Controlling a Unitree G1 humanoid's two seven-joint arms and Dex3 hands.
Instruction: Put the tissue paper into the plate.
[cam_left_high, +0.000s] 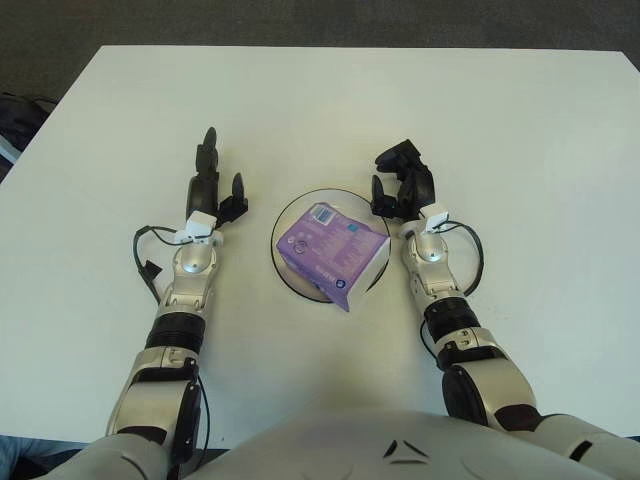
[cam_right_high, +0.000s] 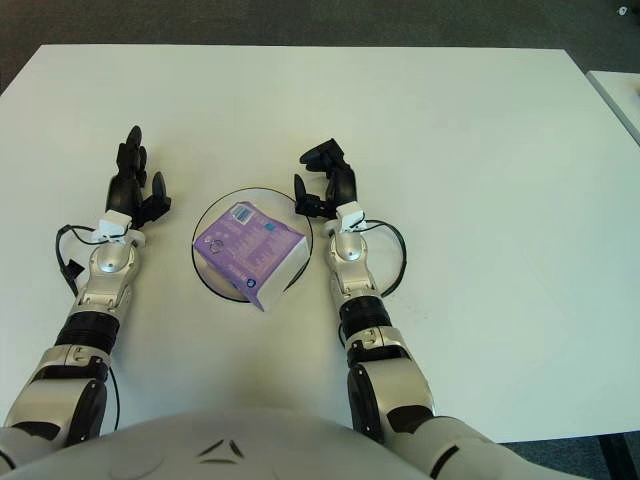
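A purple tissue pack (cam_left_high: 331, 248) lies in the white plate (cam_left_high: 293, 213), one corner jutting over the plate's near rim. My right hand (cam_left_high: 398, 184) shows just right of the plate's far edge, fingers loosely curled, holding nothing and apart from the pack. My left hand (cam_left_high: 213, 182) shows to the left of the plate, fingers stretched out and empty.
Everything stands on a white table (cam_left_high: 500, 130). Its far edge runs along the top of the views, with dark floor beyond. A dark object (cam_left_high: 18, 115) shows off the table's left edge.
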